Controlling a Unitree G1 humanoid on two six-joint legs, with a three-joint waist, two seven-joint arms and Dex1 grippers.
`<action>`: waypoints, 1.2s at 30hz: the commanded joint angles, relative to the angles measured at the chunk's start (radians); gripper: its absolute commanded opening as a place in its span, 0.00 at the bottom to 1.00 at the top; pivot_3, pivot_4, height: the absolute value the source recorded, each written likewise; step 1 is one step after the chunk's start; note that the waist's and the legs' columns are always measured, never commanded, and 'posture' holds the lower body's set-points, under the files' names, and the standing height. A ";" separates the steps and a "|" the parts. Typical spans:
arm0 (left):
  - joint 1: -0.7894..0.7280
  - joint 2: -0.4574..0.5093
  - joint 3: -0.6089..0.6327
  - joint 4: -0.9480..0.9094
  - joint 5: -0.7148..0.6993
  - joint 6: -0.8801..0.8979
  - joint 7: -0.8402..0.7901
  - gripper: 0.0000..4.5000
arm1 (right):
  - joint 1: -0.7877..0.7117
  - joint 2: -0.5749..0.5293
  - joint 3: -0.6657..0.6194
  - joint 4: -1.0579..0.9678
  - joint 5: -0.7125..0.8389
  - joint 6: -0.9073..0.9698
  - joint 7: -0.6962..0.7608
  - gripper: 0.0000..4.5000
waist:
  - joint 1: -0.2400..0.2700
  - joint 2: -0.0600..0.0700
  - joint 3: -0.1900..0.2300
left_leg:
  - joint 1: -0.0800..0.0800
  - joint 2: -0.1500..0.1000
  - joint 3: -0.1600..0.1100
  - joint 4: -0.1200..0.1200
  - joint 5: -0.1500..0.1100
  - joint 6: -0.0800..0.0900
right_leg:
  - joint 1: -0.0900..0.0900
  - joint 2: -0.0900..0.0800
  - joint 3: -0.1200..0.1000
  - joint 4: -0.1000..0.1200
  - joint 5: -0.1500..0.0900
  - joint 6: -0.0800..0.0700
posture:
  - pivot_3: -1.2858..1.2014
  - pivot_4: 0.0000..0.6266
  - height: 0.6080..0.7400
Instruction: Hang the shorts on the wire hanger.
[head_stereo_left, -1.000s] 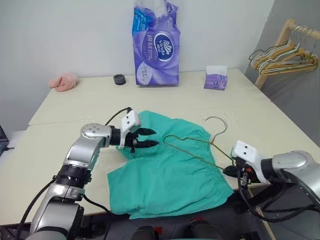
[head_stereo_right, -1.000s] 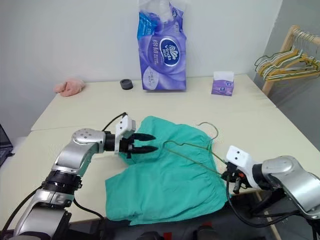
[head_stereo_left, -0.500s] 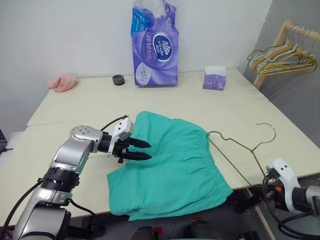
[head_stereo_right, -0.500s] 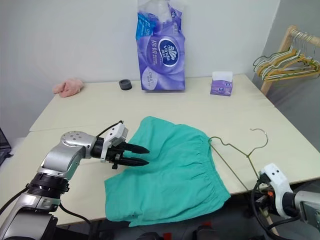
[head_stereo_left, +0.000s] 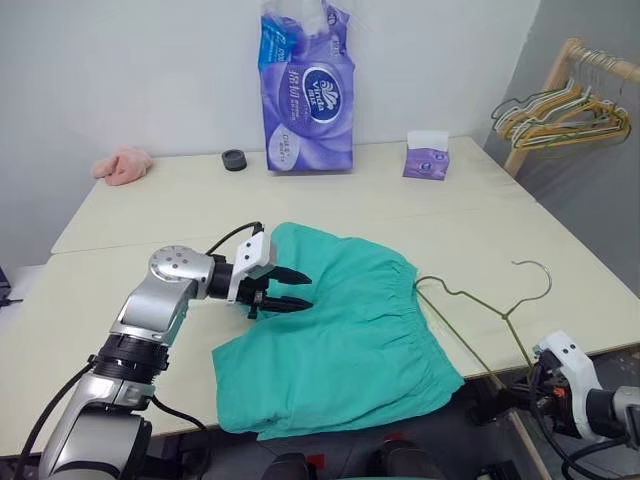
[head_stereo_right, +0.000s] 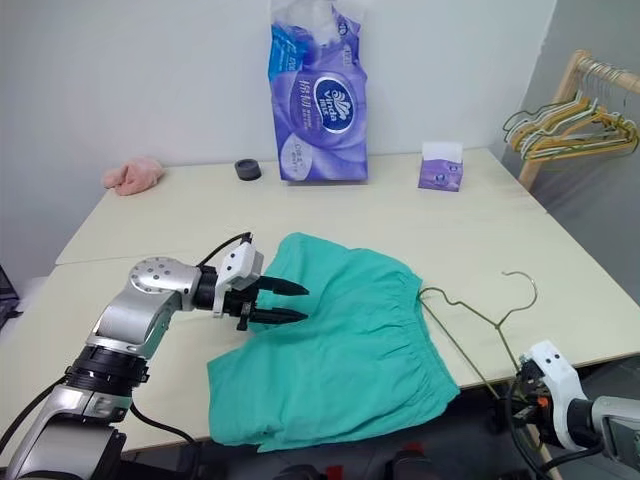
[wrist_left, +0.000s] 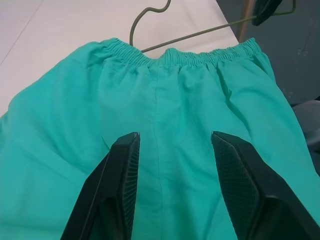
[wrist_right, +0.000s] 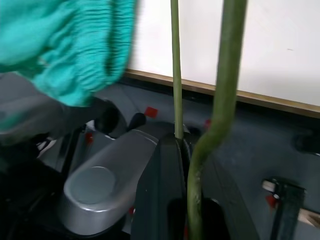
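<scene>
A tall purple pack of tissue paper (head_stereo_left: 307, 92) stood upright at the back of the cream table (head_stereo_left: 480, 225), against the white wall. Just to the pack's left sat a small black ring-shaped object (head_stereo_left: 235, 159), and further left along the same back edge lay a crumpled pink cloth (head_stereo_left: 122, 165); to the pack's right, a small purple tissue box (head_stereo_left: 427, 157) rested near the table's far right corner. Beyond that corner, well apart from the pack, a wooden rack (head_stereo_left: 545, 97) carried a bunch of yellow, green and grey hangers (head_stereo_left: 560, 108).
</scene>
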 joint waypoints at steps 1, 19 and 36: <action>-0.011 0.006 0.025 -0.016 -0.018 0.005 0.005 0.53 | -0.034 -0.030 0.010 -0.012 0.026 -0.017 0.015 0.00 | 0.000 0.000 0.000 | 0.000 0.000 0.000 0.000 0.000 0.000 | 0.000 0.000 0.000 0.000 0.000 0.000 | 0.47 0.05 1.00; -0.041 0.005 0.025 0.026 0.005 -0.026 0.027 0.53 | -0.374 -0.124 0.323 0.245 -0.004 -0.068 0.072 0.00 | -0.001 0.000 0.000 | 0.000 0.000 0.000 0.000 0.000 0.000 | 0.000 0.000 0.000 0.000 0.000 0.000 | 0.47 0.05 1.00; -0.060 -0.023 0.054 0.037 -0.012 0.018 0.115 0.53 | -0.717 -0.022 0.490 0.414 -0.068 -0.113 0.067 0.00 | 0.002 0.000 0.000 | -0.001 0.000 -0.001 0.000 0.000 0.000 | -0.001 0.000 0.000 0.001 0.003 -0.005 | 0.48 0.05 1.00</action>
